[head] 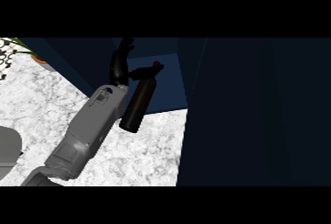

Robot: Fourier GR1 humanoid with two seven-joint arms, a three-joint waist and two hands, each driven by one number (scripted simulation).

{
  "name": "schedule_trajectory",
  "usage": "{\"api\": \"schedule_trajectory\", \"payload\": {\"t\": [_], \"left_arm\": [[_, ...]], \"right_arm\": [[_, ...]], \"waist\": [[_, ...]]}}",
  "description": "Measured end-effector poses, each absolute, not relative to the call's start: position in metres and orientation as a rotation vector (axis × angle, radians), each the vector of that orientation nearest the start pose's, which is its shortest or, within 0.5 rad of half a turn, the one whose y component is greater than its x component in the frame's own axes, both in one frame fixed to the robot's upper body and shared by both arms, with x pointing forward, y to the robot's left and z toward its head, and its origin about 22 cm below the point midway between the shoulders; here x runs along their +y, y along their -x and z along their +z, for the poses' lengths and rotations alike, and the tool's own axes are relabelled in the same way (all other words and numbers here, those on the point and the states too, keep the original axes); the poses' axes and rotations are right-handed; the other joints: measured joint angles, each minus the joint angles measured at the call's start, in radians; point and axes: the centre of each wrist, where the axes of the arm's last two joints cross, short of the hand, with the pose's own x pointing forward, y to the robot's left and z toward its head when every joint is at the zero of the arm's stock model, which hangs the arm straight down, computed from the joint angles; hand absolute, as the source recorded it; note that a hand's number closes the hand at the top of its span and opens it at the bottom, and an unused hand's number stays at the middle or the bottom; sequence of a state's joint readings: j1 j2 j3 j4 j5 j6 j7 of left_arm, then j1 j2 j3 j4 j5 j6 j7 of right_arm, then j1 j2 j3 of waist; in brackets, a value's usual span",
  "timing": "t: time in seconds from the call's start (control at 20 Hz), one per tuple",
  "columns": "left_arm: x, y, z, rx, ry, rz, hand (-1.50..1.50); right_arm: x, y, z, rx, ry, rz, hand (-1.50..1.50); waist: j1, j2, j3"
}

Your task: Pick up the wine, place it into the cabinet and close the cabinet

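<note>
The wine bottle (138, 101) is dark with a red cap. It is on its side, cap end in the open dark blue cabinet (165, 89). Its base is over the marble counter (149, 148), just ahead of the cabinet's floor edge. My left hand (119, 65) comes up from the lower left on a grey forearm. Its thumb lies across the bottle's neck, and its fingers curve up behind, toward the cabinet's inside. The cabinet's door (258, 113) stands open and fills the right half of the view. My right hand does not show.
A potted plant (29, 51) stands at the back left, beside the cabinet's outer wall. A grey rounded shape (8, 148) shows at the left edge. Bare marble counter lies below the cabinet, between my forearm and the open door.
</note>
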State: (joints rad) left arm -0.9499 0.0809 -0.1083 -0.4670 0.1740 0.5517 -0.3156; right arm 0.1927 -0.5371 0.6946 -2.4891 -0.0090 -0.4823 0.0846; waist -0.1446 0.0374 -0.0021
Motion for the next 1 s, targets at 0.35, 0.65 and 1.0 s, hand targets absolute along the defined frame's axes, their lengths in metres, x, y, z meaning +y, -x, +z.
{"api": "schedule_trajectory", "payload": {"t": [0.35,0.65,1.0], "left_arm": [[0.133,-0.435,0.05,-1.753,-0.205,-0.016,1.5],[0.122,-0.439,0.058,-1.822,-0.008,0.028,1.5],[0.107,-0.443,0.068,-1.843,0.156,0.015,-1.5]], "right_arm": [[-0.18,-0.099,0.153,-1.982,-0.243,0.258,-1.5],[-0.185,-0.099,0.152,-1.98,-0.214,0.258,-1.5],[-0.189,-0.097,0.151,-1.961,-0.182,0.249,-1.5]], "waist": [[0.013,-0.001,-0.001],[0.032,-0.007,-0.001],[0.062,-0.02,0.001]]}}
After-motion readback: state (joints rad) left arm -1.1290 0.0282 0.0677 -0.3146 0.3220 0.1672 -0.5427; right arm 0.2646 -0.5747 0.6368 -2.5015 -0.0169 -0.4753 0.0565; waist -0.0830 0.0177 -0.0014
